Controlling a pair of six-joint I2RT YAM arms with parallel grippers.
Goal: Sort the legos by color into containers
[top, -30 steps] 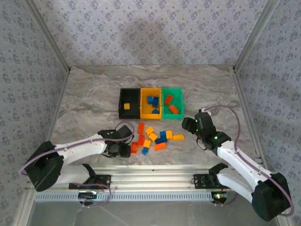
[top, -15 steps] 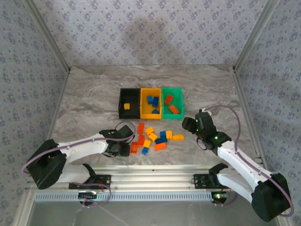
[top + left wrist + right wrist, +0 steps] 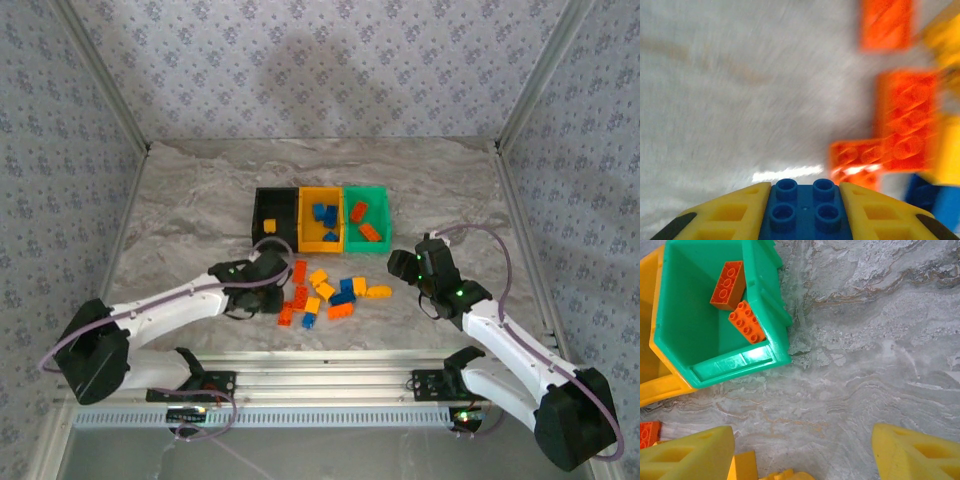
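Your left pincer (image 3: 805,195) is clamped on 1 blue lego (image 3: 805,212), studs up. The yellow-orange bin (image 3: 321,247), holding blue bricks (image 3: 325,213), lies ahead and to its right, nearer this arm. Your right pincer (image 3: 802,452) hangs wide, empty.

In the left wrist view the red-orange bricks (image 3: 905,120) are blurred, and the bottom edge crops the blue brick (image 3: 805,210).

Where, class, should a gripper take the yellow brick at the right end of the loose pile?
Probably mid-length across its long sides, from above: the yellow brick lies flat, lengthwise left to right, with bare table beyond and before it.
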